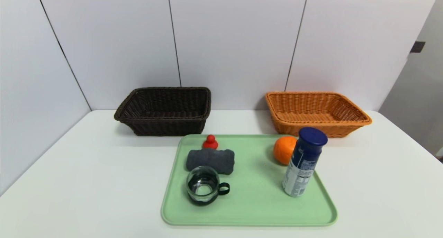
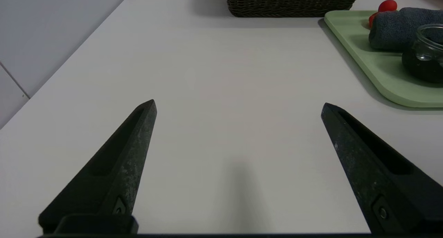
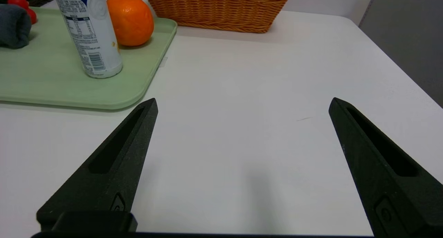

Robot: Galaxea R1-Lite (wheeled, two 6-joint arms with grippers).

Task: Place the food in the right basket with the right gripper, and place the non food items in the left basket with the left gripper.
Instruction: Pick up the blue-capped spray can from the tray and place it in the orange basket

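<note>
Sorting setup. Left tool (image 2: pixel 238 104) and right tool (image 3: pixel 242 103) stand wide, empty, over bare tabletop (image 1: pixel 86 182). On the tray (image 1: pixel 256 203): orange (image 1: pixel 283 149) just behind the tall bottle (image 1: pixel 304 162), which a reach may topple.

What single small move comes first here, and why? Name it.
Probably reach the right end effector toward the orange. Both baskets are empty and all five items sit on the green tray. The orange lies on the tray's right side, just before the orange basket, and the right end effector hangs open over bare table nearby.
</note>
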